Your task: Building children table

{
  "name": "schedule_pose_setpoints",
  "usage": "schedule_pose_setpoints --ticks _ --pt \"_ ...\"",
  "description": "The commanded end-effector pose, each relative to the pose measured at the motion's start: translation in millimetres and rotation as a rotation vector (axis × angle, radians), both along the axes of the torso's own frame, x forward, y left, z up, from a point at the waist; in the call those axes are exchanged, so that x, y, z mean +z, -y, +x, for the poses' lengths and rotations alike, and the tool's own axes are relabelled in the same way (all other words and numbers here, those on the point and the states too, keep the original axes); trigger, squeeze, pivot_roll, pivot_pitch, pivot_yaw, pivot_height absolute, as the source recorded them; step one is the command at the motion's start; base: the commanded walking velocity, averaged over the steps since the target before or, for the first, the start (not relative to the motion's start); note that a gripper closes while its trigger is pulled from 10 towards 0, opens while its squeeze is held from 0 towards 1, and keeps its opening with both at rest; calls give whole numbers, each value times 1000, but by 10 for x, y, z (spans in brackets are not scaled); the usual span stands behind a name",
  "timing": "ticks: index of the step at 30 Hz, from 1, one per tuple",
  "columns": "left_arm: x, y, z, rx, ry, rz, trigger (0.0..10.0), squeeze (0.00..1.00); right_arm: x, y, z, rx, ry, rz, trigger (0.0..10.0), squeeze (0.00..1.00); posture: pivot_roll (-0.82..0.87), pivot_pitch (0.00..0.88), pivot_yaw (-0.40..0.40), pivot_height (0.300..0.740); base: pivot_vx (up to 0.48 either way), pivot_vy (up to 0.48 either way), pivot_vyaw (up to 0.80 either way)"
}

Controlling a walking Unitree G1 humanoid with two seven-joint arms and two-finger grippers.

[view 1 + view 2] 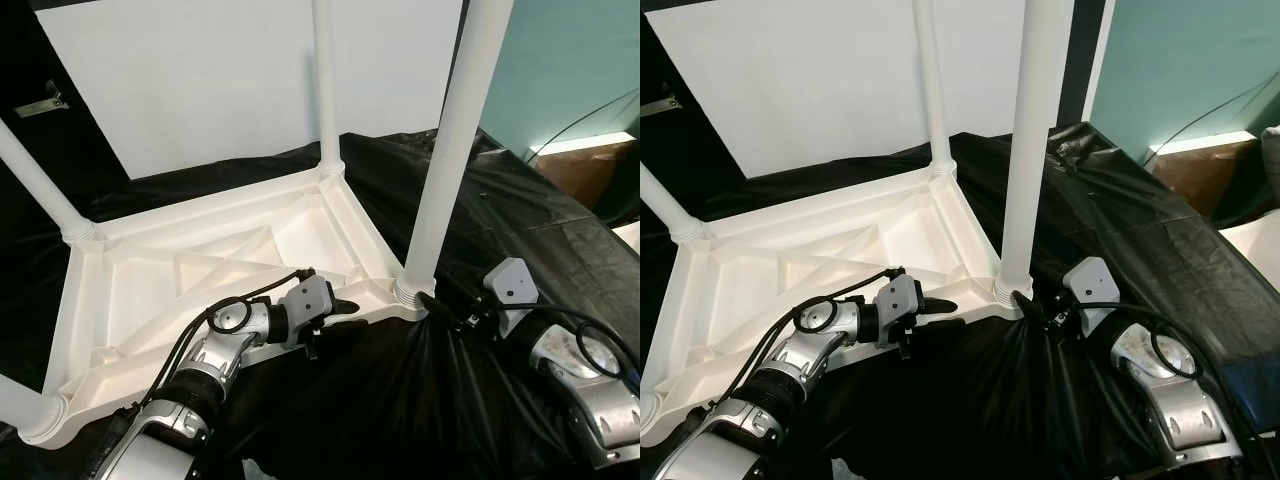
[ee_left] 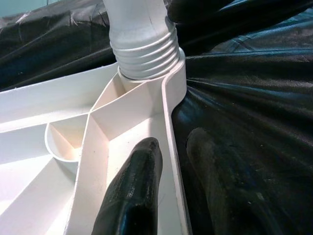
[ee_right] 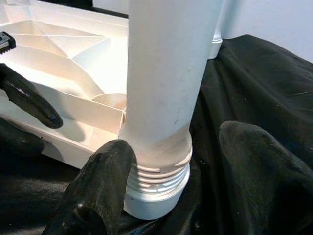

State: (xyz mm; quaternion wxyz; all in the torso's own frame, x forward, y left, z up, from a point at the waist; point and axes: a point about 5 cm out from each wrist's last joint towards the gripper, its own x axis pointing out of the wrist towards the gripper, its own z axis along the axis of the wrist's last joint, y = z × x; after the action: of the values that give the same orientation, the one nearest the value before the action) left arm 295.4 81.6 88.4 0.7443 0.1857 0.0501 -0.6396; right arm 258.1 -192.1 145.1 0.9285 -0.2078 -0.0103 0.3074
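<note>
A white plastic children's table [image 1: 200,215] lies upside down on black cloth. Its legs point up, among them the near right leg [image 1: 450,150] and the far leg [image 1: 325,80]. My left gripper [image 1: 345,312] is open around the table's front rim [image 2: 172,147], with one finger [image 2: 137,186] inside the rim and the other outside on the cloth. At the corner, my right gripper [image 1: 440,308] stands open around the threaded base [image 3: 159,171] of the near right leg [image 3: 166,73]. One finger [image 3: 105,176] touches the threads and the other sits slightly apart.
Black cloth [image 1: 520,220] covers the whole work surface and bunches under the table's front corner. A white board [image 1: 230,80] stands behind, with a teal wall [image 1: 570,60] and a brown box [image 1: 590,165] at the right. Two more legs rise at the left [image 1: 35,180] and near left [image 1: 15,400].
</note>
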Motion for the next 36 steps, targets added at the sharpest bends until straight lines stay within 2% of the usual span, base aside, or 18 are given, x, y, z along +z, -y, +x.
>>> schedule_pose_setpoints --ticks 1,9,11,16,19,20,28,36 --pt "-454 -167 -228 19 -186 140 10000 0 -21 17 8 5 -19 2 10000 0 -95 16 25 740 0 0 0" --pt "-456 -182 -245 18 -189 141 10000 0 0 10 184 37 -27 1 10000 0 -87 18 34 740 0 0 0" --pt "-456 -182 -245 18 -189 141 10000 0 0 10 184 37 -27 1 10000 0 -87 18 34 740 0 0 0" --pt "-454 -158 -247 7 -187 143 10000 0 -32 -28 412 72 -50 -13 10000 0 -71 14 36 740 0 0 0" --pt "-451 -157 -248 7 -186 142 10000 0 -34 -39 453 88 -60 -18 10000 0 -67 13 35 740 0 0 0" --pt "-449 -172 -252 12 -186 142 10000 0 -52 -50 519 104 -78 -31 10000 0 -53 10 31 740 0 0 0" --pt "-453 -212 -266 22 -187 143 10000 0 -61 -72 601 116 -92 -36 10000 0 -37 7 27 740 0 0 0" --pt "-457 -231 -271 35 -184 143 10000 0 -39 -106 687 91 -58 -27 10000 0 -23 0 23 740 0 0 0"
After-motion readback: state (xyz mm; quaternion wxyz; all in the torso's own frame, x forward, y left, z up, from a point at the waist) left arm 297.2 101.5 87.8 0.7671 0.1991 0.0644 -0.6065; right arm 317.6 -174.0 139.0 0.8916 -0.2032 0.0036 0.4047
